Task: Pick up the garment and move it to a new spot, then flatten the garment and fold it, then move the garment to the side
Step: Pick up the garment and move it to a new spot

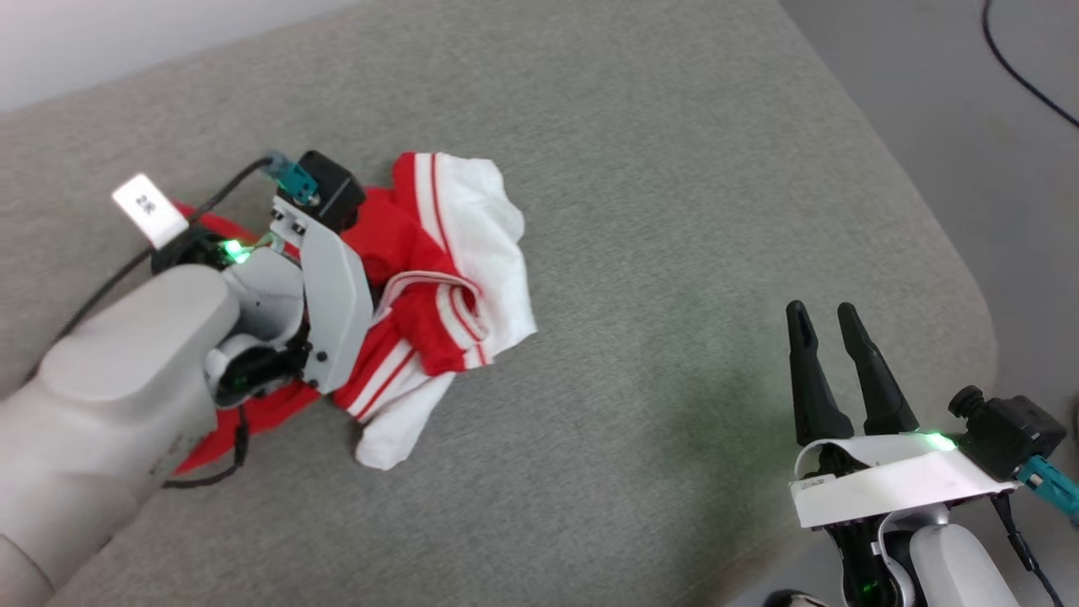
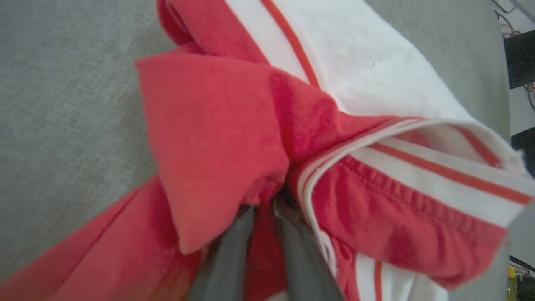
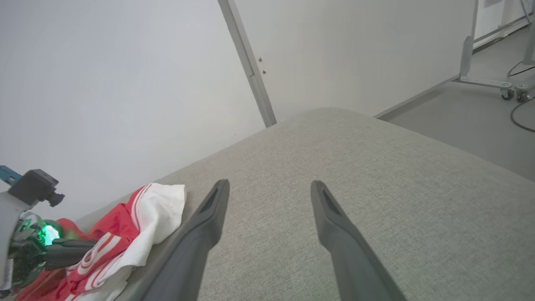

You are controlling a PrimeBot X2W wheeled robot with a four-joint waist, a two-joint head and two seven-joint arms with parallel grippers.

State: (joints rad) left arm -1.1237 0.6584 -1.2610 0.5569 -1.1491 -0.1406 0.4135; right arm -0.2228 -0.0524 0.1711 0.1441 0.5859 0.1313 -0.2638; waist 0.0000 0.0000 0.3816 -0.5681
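Crumpled red-white garment (image 1: 405, 244) on grey table top

Left pincer (image 2: 266, 209) tips buried in garment (image 2: 217, 125) folds, part under forearm (image 1: 110, 379)

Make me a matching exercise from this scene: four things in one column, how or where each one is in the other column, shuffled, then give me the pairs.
Things
1. garment
2. left gripper
3. right gripper
4. black cable

States or places
A. open, holding nothing
B. bunched up on the grey table top
C. on the floor, off the table top
D. shut on red fabric

Pairs: 1-B, 2-D, 3-A, 4-C
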